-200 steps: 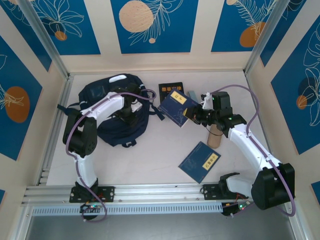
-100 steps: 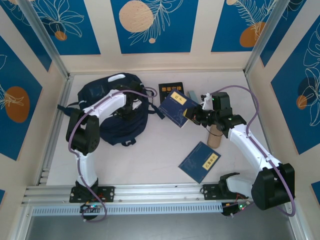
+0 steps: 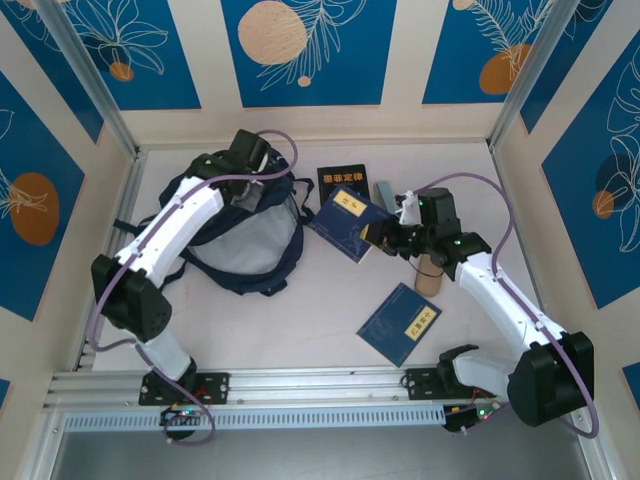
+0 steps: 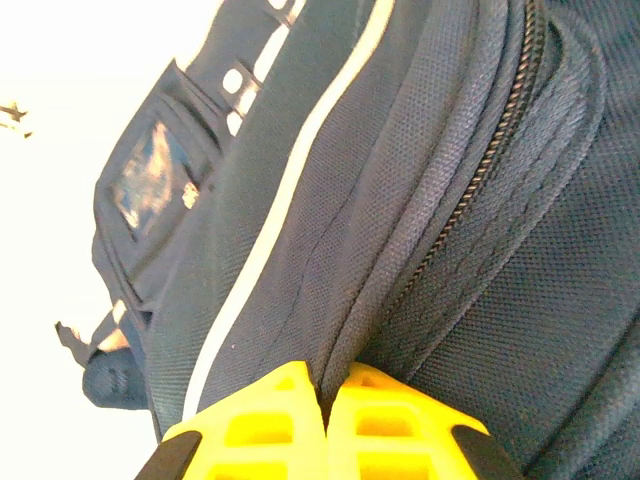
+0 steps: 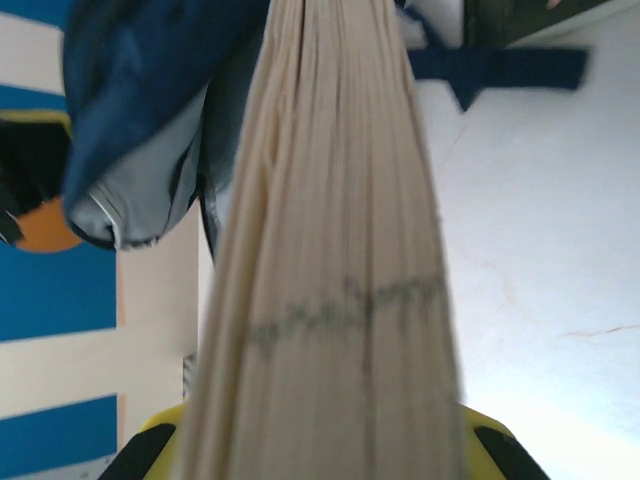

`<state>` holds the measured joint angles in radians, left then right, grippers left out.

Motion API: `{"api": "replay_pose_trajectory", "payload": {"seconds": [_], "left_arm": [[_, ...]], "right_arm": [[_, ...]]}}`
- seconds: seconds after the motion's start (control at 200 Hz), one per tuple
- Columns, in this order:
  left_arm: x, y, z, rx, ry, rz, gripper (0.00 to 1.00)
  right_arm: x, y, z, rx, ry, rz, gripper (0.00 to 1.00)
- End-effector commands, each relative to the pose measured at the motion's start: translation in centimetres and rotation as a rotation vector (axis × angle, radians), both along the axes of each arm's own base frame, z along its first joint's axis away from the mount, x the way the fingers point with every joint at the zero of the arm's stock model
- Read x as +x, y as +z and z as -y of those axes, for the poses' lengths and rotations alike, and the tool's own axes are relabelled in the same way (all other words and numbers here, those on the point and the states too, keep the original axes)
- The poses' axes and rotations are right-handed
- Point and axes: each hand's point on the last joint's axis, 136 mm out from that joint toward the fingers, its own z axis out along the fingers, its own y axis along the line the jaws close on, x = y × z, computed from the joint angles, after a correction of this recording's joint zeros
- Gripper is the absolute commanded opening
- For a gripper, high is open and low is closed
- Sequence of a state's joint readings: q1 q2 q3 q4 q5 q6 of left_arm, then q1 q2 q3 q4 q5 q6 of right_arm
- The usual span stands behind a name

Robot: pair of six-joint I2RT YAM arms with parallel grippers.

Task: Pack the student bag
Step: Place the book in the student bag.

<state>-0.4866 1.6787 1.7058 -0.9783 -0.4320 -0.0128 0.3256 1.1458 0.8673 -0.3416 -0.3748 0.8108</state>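
Two changes up top: L pincer (image 3: 252, 188) has risen, pinched shut on the rim of the bag (image 3: 240, 277), and the mouth below it now gapes, pale grey lining (image 3: 245, 235) showing; R pincer (image 3: 385, 237), clamping a book (image 3: 345, 222), has edged toward it, so ready for loading, I'd say. L wrist: yellow pads (image 4: 260, 430) pressed together on coarse woven navy nylon just ahead, zip (image 4: 480, 170) & white stripe (image 4: 300, 190) beyond. R wrist: book's cream ribbed page edges (image 5: 330, 250) between pads; bag's floppy opening ahead-left.

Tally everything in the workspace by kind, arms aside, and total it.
Backpacks: 1, the student bag
Books: 3, a navy book in the right gripper, a second navy book lying flat, a black book
Cylinders: 1, a tan cylinder
Other: 1, a small grey-blue object
Total: 6
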Motion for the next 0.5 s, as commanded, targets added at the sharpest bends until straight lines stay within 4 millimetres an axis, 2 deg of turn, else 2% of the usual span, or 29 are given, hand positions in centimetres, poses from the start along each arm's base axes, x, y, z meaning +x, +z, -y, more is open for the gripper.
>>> {"api": "replay_pose_trajectory", "payload": {"seconds": [0.0, 0.145, 0.245, 0.395, 0.495], "left_arm": [[1.1, 5.7, 0.4, -0.136, 0.076, 0.193, 0.0], [1.1, 7.7, 1.1, -0.226, 0.082, 0.238, 0.0], [1.1, 8.1, 1.9, -0.281, 0.079, 0.236, 0.0], [1.0, 8.3, 2.4, -0.328, 0.081, 0.23, 0.0], [1.1, 8.3, 2.4, -0.338, 0.095, 0.232, 0.0]], "right_arm": [[-1.7, 1.3, -3.5, 0.099, 0.125, -0.014, 0.03], [-1.9, 1.2, -8.1, 0.143, 0.189, -0.076, 0.03], [-0.9, 1.5, -11.3, 0.157, 0.201, -0.079, 0.03], [3.0, 1.3, -15.2, 0.165, 0.134, -0.085, 0.03], [6.3, 1.1, -17.6, 0.192, 0.065, -0.094, 0.03]]}}
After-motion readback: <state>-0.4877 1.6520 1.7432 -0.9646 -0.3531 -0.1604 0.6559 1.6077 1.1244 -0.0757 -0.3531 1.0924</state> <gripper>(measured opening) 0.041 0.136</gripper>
